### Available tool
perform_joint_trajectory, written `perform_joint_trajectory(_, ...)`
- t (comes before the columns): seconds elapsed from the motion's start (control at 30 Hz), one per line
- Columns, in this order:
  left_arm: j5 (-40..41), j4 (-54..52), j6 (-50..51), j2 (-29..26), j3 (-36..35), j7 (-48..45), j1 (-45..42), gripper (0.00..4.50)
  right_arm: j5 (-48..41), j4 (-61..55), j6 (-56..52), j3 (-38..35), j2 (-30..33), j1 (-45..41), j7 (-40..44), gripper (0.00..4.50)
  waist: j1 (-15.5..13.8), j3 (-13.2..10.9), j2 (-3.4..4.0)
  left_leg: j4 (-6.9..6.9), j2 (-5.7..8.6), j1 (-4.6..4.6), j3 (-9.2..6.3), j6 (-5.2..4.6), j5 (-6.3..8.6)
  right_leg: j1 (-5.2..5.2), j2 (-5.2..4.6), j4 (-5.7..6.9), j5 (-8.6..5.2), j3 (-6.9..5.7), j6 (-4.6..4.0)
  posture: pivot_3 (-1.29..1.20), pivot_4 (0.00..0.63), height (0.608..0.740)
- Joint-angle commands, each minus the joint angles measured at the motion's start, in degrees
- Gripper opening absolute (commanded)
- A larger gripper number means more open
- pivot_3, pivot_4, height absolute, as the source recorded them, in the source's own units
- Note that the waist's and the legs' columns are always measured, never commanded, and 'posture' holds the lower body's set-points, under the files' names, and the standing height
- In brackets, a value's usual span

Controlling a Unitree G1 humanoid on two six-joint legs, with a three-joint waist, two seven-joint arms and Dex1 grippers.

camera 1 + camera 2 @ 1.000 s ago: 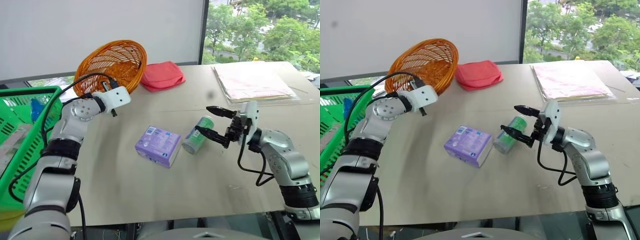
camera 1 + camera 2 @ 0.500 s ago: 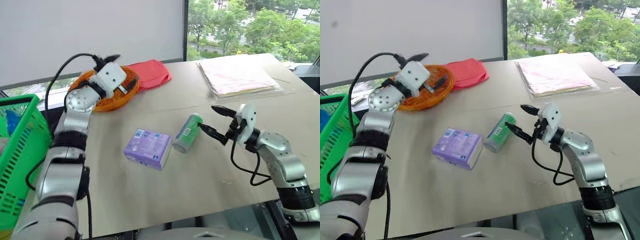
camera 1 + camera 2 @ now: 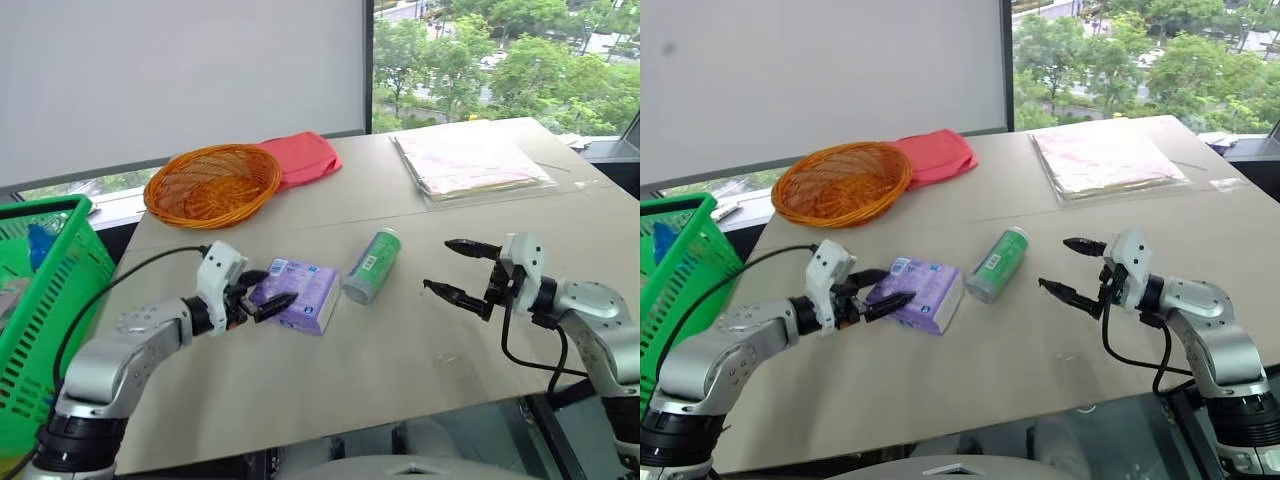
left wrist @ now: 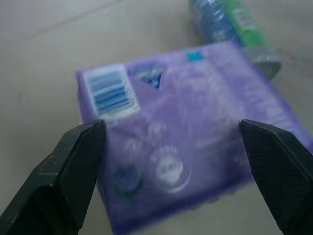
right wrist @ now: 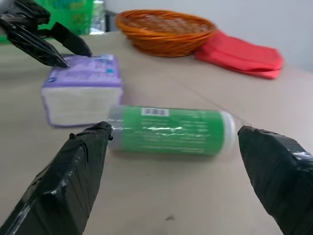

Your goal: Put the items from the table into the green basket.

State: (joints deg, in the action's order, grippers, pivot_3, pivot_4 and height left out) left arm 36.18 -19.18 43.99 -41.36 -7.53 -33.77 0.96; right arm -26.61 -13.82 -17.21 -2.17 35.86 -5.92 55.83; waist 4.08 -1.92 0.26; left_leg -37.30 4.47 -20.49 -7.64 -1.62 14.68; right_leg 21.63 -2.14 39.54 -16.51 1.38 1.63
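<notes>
With the left tool (image 3: 268, 290) gaping empty at the purple packet (image 3: 300, 293) mid-surface, push its fingers past both short sides before pinching, while the right tool (image 3: 462, 271), equally wide and empty, faces the green can (image 3: 372, 265) just beyond

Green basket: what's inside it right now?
Inside the green basket a blue item shows above the rim; more shapes show through the lattice, unidentifiable. Its floor is hidden.
</notes>
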Motion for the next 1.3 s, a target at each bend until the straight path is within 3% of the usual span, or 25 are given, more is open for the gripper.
perform_joint_trajectory(0.03,-1.06,-1.64,2.23,0.50,-2.39,3.39,1.42,4.45,-1.36,-2.93,-0.83,-0.30,0.72,-0.47,0.48,4.50,-0.47,0.00,0.00,0.00,0.00,-0.10,0.01,0.01,0.00,0.07,-0.01,-0.05,0.10,0.00,-0.16,-0.10,0.000,0.740)
perform_joint_trajectory(0.17,0.45,-1.62,3.52,3.34,-0.03,2.51,2.42,4.45,-1.31,-3.47,-0.99,0.65,0.28,-1.28,0.84,4.50,-1.14,0.04,0.04,0.08,0.00,-0.19,0.07,0.03,0.03,0.07,-0.04,-0.35,0.13,0.03,-0.17,-0.09,0.000,0.740)
perform_joint_trajectory(0.27,1.68,-0.38,4.64,6.20,-0.52,2.82,1.65,3.70,-0.97,-3.42,-0.59,1.15,0.86,-1.67,1.68,4.50,-1.73,0.05,0.04,0.09,0.01,-0.22,0.08,0.02,0.05,0.02,-0.06,-0.58,0.18,0.02,-0.11,-0.09,0.000,0.740)
perform_joint_trajectory(0.4,2.39,0.00,5.84,7.69,-0.22,2.43,1.29,1.80,-2.73,-4.21,-1.52,1.20,2.25,-1.32,4.88,4.50,-2.18,0.08,0.03,0.09,0.02,-0.24,0.10,0.02,0.05,0.01,-0.10,-0.63,0.19,0.00,-0.08,-0.10,0.000,0.740)
perform_joint_trajectory(0.53,0.73,0.63,4.55,7.74,-0.21,2.86,0.91,0.30,-5.64,-5.54,-2.83,0.54,3.30,-0.60,7.13,4.50,-2.14,0.08,0.04,0.11,0.02,-0.23,0.10,0.02,0.06,-0.01,-0.10,-0.64,0.19,0.00,-0.08,-0.10,0.000,0.740)
perform_joint_trajectory(0.77,0.25,0.92,1.97,7.82,-7.21,6.37,-4.63,0.18,-8.88,-4.98,-3.62,0.99,1.91,-4.23,8.22,4.50,-2.25,0.01,-0.08,0.09,0.01,-0.23,0.08,0.03,0.04,0.00,-0.08,-0.62,0.21,-0.04,-0.10,-0.05,0.000,0.740)
perform_joint_trajectory(0.97,-1.42,2.50,5.38,-0.99,-17.83,13.16,-18.34,0.18,-14.01,-2.14,-7.04,2.76,-4.45,-13.18,8.27,4.50,-2.40,-0.24,-0.47,0.13,-0.15,-0.31,-0.02,0.05,0.04,0.11,0.11,-0.65,0.28,-0.15,-0.22,0.02,0.000,0.740)
perform_joint_trajectory(1.13,-13.60,10.96,1.04,-14.18,-22.34,16.24,-18.55,0.18,-11.36,2.52,-6.58,6.51,-9.79,-22.27,8.11,4.50,-1.99,-0.27,-0.52,0.38,-0.12,-0.24,0.15,0.40,-0.04,0.26,0.12,-0.64,0.31,0.12,-0.27,0.04,0.000,0.740)
perform_joint_trajectory(1.3,-24.20,22.49,-7.78,-18.18,-35.00,24.15,-14.34,0.18,-10.36,6.82,-6.54,7.86,-13.73,-28.30,7.57,4.50,-3.49,-0.20,-0.72,0.77,-0.11,-0.43,0.27,0.45,-0.04,0.76,0.10,-0.67,0.31,0.24,-0.29,0.07,0.000,0.740)
